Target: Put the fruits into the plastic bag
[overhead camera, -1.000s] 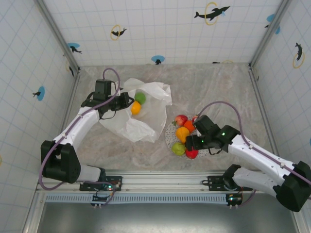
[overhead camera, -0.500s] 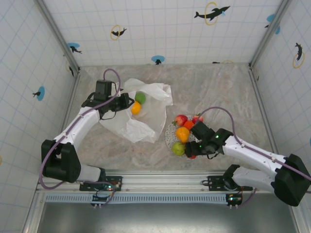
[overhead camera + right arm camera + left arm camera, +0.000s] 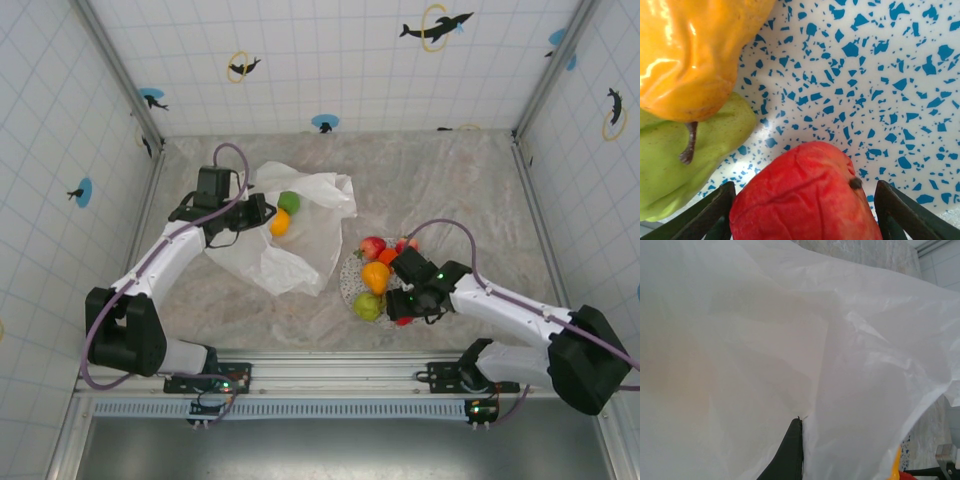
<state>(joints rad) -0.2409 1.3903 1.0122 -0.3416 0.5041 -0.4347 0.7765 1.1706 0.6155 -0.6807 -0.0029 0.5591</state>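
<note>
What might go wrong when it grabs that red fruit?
The red fruit is wrinkled and uneven; it may slip from between the right hand's fingers.
The green pear sits right beside it, so a finger may knock it off the plate.
The bag is limp, pinched by the left hand; its mouth may sag shut.

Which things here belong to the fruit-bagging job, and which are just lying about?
Job: plastic bag; green fruit and orange fruit inside it; unbagged red apple, yellow-orange pear, green pear, red fruit; left gripper; right gripper.
Lying about: speckled plate; dolphin stickers.
</note>
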